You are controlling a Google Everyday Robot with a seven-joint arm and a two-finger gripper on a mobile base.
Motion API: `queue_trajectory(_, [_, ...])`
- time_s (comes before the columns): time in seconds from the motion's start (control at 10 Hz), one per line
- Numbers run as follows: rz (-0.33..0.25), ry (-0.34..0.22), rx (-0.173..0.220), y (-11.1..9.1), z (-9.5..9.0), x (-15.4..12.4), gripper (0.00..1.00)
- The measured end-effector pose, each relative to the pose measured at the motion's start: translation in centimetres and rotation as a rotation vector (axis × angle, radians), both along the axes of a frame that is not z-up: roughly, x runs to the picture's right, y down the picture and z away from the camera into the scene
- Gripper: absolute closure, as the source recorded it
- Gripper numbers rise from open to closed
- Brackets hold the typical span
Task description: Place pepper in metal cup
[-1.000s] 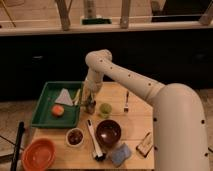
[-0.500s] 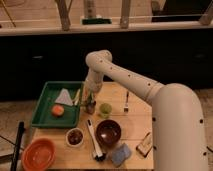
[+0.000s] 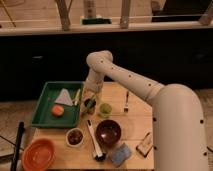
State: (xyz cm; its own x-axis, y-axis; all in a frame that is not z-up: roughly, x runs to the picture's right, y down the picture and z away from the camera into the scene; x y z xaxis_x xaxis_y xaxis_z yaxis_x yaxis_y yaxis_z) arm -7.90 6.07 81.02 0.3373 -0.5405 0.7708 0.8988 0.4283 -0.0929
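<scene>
- I have the gripper down at the left part of the wooden table, directly above the metal cup, just right of the green tray.
- The pepper shows as a thin green sliver lying slantwise across the cup's mouth, its lower tip seeming to poke past the rim toward the small white bowl. I cannot tell whether the fingers are pinching it or spread apart; the wrist hides them.
- My main worry: the pepper looks longer than the cup is deep. If it leans on the rim, it may tip off onto the table.
- The metal cup looks small and light. A sideways nudge from the gripper on the way up could knock it over or shove it into the light green cup just beside it.
- If a finger catches the pepper when I lift, it could drag the pepper off the cup.
- The tray edge sits close on the left, so any swing that way risks catching it.
- The dark bowl and the black utensil lie nearer me, apart from the cup, so I judge them less of a risk.
</scene>
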Motion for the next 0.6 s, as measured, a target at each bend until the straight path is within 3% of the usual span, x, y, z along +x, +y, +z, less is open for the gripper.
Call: queue_trajectory(0.6, [0.008, 0.0, -0.001, 0.21, 0.0, 0.24, 0.2])
